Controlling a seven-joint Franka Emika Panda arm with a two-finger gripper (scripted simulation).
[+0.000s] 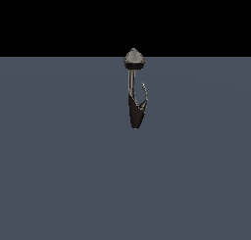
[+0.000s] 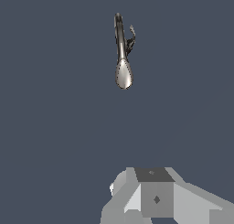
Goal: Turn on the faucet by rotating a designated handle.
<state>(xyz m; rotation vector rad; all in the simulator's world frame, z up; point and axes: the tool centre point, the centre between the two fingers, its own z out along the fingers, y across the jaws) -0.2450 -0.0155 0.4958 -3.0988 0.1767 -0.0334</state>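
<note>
The grey-blue tabletop [image 1: 63,175] filled the exterior view from the near edge to a far black backdrop, flat and plain. Out in the middle of it stood the faucet [image 1: 135,89], small and dark, alone on the surface. Its grey cone cap [image 1: 134,57] sat on top, just breaking the line where tabletop met black. Below the cap ran a thin stem [image 1: 132,80], then the black body [image 1: 136,114] tapering down to a point. And there was the handle [image 1: 144,94], a slim curved sliver hooking up off the body on the exterior view's right, tip apart from the stem. In the wrist view the faucet [image 2: 122,54] lay well ahead, and only a pale blocky part of the arm [image 2: 157,198] showed, well short of it. The pincer was out of sight, so I cannot tell whether it was spread or pressed together.
</note>
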